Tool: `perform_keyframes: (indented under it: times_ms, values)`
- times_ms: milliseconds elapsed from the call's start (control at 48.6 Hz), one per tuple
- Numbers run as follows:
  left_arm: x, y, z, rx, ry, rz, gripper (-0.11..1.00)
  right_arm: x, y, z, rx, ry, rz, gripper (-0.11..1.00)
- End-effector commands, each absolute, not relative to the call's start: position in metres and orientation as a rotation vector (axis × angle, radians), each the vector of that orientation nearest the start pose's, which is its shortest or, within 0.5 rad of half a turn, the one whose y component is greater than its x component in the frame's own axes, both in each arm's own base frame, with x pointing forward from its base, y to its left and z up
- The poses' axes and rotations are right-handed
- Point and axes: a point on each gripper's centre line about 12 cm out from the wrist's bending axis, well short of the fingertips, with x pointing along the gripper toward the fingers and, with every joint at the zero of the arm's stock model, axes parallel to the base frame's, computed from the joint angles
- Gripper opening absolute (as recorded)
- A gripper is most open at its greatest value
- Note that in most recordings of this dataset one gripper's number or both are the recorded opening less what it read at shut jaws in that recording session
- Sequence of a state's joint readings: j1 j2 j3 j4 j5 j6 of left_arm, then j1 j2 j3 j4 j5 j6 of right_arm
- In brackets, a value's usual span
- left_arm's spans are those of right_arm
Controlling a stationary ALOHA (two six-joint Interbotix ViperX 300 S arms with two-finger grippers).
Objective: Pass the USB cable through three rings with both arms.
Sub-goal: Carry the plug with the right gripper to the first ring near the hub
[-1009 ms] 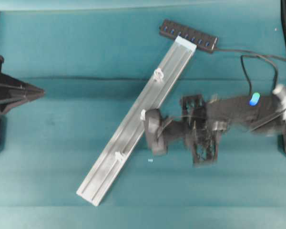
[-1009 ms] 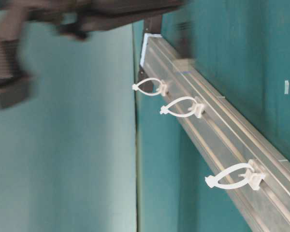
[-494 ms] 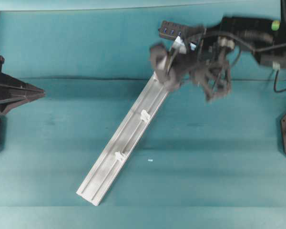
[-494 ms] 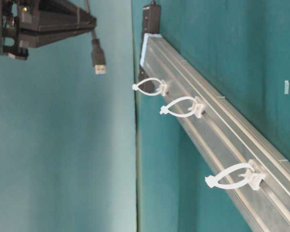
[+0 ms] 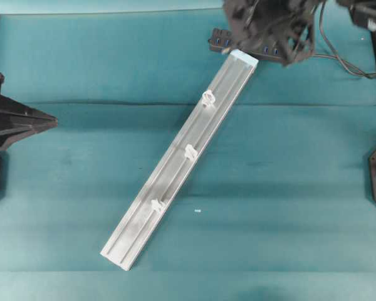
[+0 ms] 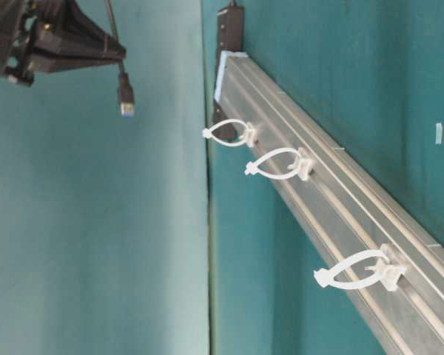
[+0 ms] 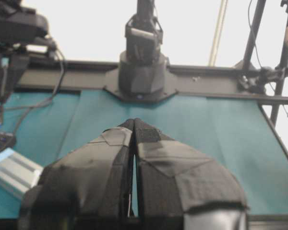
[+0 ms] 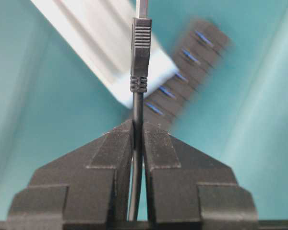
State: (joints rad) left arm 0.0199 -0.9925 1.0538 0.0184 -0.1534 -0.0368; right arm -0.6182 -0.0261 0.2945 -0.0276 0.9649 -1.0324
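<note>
Right gripper: in its own camera the two black fingers are squeezing the USB cable tight. The plug is sticking out past the tips.
Side view: only here is the plug seen hanging in the air, its blue end pointing down, under the right gripper. It is staying well apart from the rings.
Top view: the right gripper is sitting at the top edge, over the black hub. The plug is hidden here.
Left gripper: its own camera is showing the taped fingers pressed together, holding nothing. From the top, the left gripper is waiting at the left edge, far from the rail.
Rail: it is lying slanted on the teal table, its top end touching the hub.
Rings: from above, three small white blobs, low, middle and high. The side view is showing them as open loops standing off the rail.
</note>
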Motion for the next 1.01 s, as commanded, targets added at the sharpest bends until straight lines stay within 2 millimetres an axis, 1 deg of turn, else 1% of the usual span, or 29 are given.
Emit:
perform_keyframes:
  times_ms: [0,165,391,515,638,865,988]
  values:
    - [0.199,0.003,0.349,-0.019,-0.132,0.011,-0.01,0.306,-0.231,0.231,-0.574,1.327,0.145,0.09]
    - [0.195,0.002,0.354,-0.022,-0.152,0.009,-0.01,0.302,-0.245,0.215,-0.683,1.334,0.223,0.09]
    - [0.195,0.002,0.353,-0.05,-0.147,0.007,-0.01,0.308,-0.251,0.188,-0.716,1.339,0.267,0.09]
    - [0.195,0.002,0.352,-0.054,-0.141,0.007,-0.01,0.313,-0.25,0.18,-0.727,1.334,0.275,0.09]
    - [0.195,0.002,0.351,-0.053,-0.131,0.008,-0.01,0.315,-0.244,0.173,-0.745,1.328,0.302,0.09]
    - [0.196,0.003,0.348,-0.054,-0.108,0.01,-0.01,0.323,-0.222,0.159,-0.796,1.301,0.358,0.09]
    - [0.197,0.003,0.346,-0.054,-0.102,0.012,-0.01,0.326,-0.216,0.154,-0.813,1.284,0.36,0.09]
